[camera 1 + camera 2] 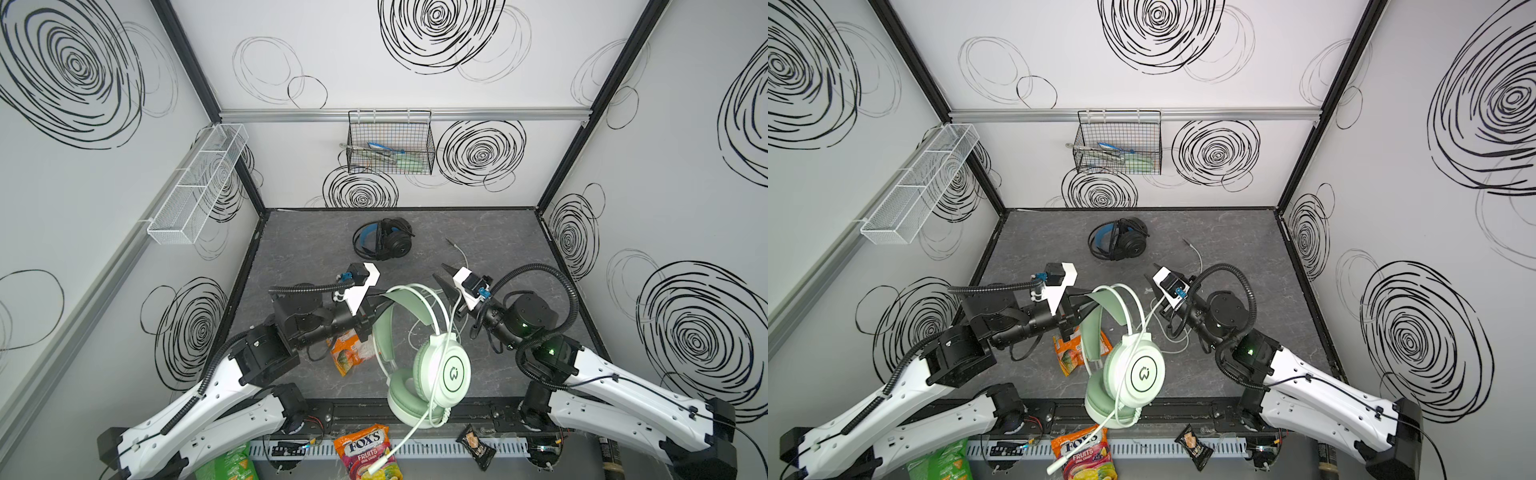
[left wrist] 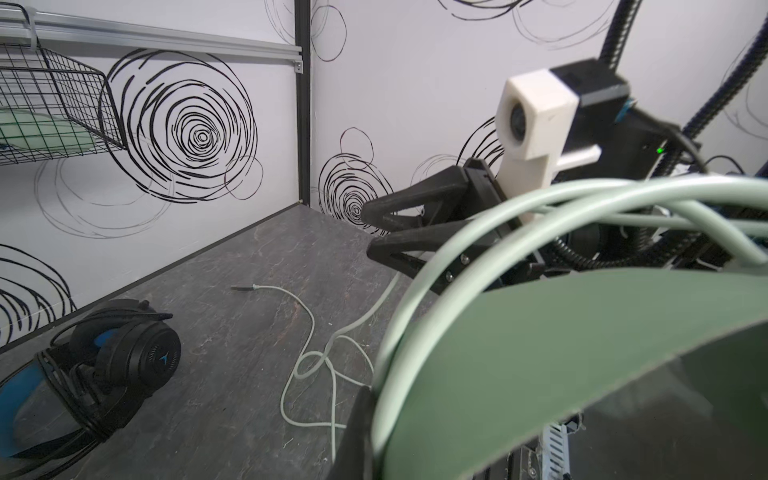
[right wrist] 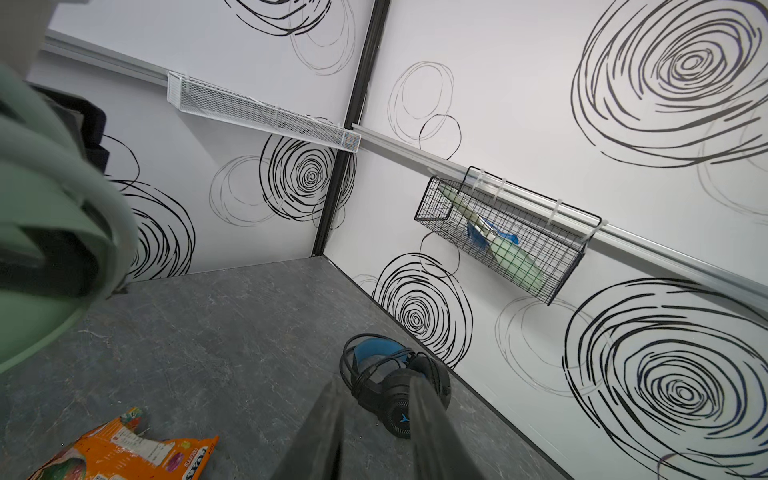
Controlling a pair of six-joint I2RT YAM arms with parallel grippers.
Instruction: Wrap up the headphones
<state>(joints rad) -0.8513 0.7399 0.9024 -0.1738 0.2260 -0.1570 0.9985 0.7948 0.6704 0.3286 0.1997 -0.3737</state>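
The mint headphones (image 1: 442, 370) hang above the near middle of the tabletop (image 1: 511, 245), with my left gripper (image 1: 374, 305) clamped on the left end of the headband. The cable (image 2: 309, 328) lies over the band in a few turns, then drops to loose loops on the tabletop right of centre, with the plug (image 2: 241, 287) toward the far right. My right gripper (image 1: 439, 271) sits just beside the band's far right side, jaws parted and empty. For the next turn I'd take the slack low, close to where it leaves the band, and carry it round under light tension. I'd hold the left arm steady so the cups don't swing. The black headphones (image 1: 384, 240) lie far centre, their cable seemingly bundled around them.
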